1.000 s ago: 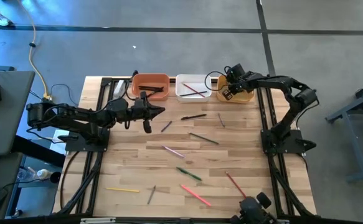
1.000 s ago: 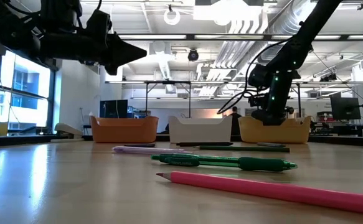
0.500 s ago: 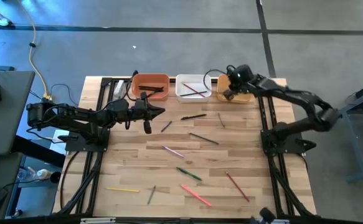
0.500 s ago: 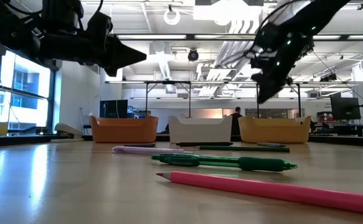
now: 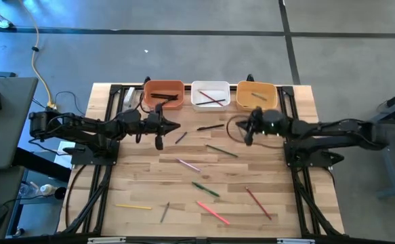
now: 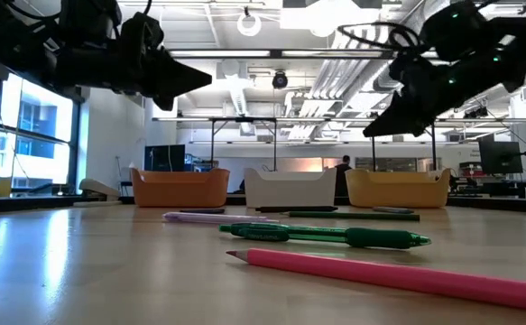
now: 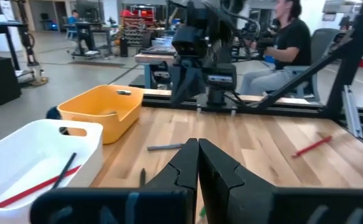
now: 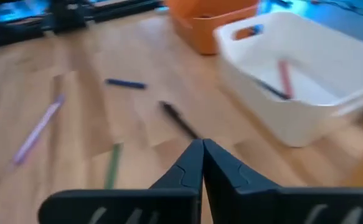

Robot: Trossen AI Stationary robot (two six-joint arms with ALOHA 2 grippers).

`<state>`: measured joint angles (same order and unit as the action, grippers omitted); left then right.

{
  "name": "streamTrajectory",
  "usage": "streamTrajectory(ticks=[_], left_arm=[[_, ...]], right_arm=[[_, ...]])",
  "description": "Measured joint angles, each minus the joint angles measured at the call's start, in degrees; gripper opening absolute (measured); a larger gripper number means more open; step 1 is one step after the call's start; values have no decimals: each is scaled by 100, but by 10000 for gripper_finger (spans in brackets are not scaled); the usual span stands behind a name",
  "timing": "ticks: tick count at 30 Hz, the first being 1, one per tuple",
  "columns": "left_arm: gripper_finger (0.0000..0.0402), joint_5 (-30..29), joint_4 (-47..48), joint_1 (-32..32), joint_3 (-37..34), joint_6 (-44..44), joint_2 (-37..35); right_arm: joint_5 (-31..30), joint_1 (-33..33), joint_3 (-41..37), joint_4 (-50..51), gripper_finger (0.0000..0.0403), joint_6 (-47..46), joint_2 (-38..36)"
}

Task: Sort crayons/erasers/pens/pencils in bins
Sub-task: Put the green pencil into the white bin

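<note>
Three bins stand in a row at the table's far edge: terracotta-orange (image 5: 163, 93), white (image 5: 210, 95) and yellow-orange (image 5: 256, 95), each with a few sticks inside. Several sticks lie loose on the table, among them a black pen (image 5: 211, 127), a green pen (image 5: 205, 189) and a pink pencil (image 5: 214, 212). My left gripper (image 5: 177, 123) is shut and empty, above the table in front of the terracotta bin. My right gripper (image 5: 241, 129) is shut and empty, pointing toward the table's left, above the table in front of the yellow-orange bin, near a grey stick (image 5: 240, 130).
Dark rails run along the table's left and right sides by the arm bases (image 5: 305, 152). Loose sticks are spread over the middle and near half, including a red one (image 5: 258, 203) and a yellow one (image 5: 133, 206). A person (image 7: 287, 43) sits beyond the table.
My right gripper has risen out of the yellow-orange bin, swung toward the table's near edge and tipped from pointing down to nearly level, now in front of the bins. The arm has drawn back and up, its elbow out past the table's right edge.
</note>
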<state>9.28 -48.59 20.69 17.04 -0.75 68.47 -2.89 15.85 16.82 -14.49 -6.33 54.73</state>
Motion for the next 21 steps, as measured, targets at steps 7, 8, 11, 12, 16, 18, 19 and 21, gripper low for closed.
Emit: streamTrajectory(ticks=[7,8,11,12,16,18,19,21], left_arm=[[0,-76,-78,-221,0,102,0],[0,-91,-95,-243,0,102,0],[0,-98,-93,-275,0,98,0],[0,-97,-95,-276,0,98,-1],[0,-105,-97,-270,0,181,0],[0,-105,-97,-258,0,160,0],[0,-104,-97,-258,0,112,0],[1,-107,-93,-271,0,52,0]], right_arm=[[-964,-1319,-83,-115,0,-188,57],[-1074,-1483,-83,-107,0,-266,85],[-1413,-1909,-83,-56,0,-555,234],[-1516,-2037,-83,-41,0,-680,314],[-1763,-2396,-15,130,6,-1203,761],[-1799,-2461,169,451,20,-1427,1038],[-1807,-2473,296,662,29,-1490,1175],[-1808,-2473,584,1098,52,-1629,1463]])
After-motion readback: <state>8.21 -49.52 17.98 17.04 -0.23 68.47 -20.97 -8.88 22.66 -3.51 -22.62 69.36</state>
